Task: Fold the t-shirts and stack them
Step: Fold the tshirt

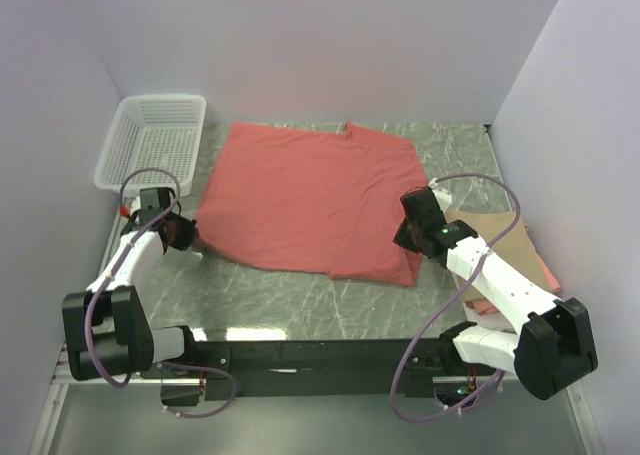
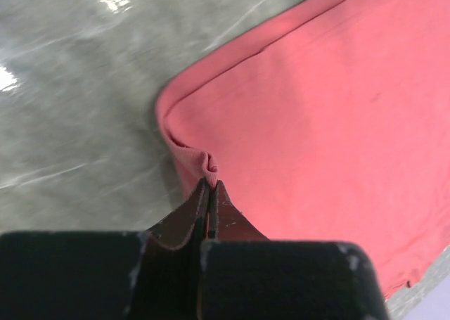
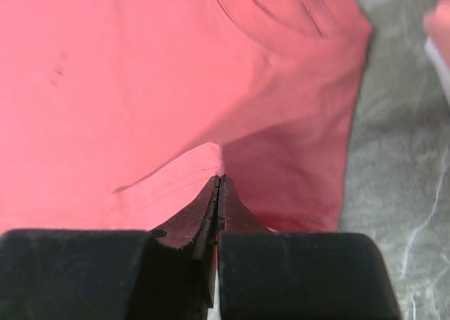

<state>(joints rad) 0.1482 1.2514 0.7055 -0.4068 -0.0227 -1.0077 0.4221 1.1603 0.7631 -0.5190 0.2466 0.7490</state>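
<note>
**2 pinches on the near edge**

Top view: the salmon-red shirt (image 1: pixel 305 200) lies spread flat mid-table. Its near edge runs left to right between the left gripper (image 1: pixel 190 237) at the near-left corner and the right gripper (image 1: pixel 410 237) at the near-right. Each arm is nearest its own end.

Left wrist: fingers (image 2: pixel 186 221) clamped shut on a puckered corner of hem, with the cloth spreading far and right.

Right wrist: fingers (image 3: pixel 190 218) closed on a raised fold, with the shirt stretching far and left. I'd judge that a fold toward the far side needs both corners lifted together.
</note>
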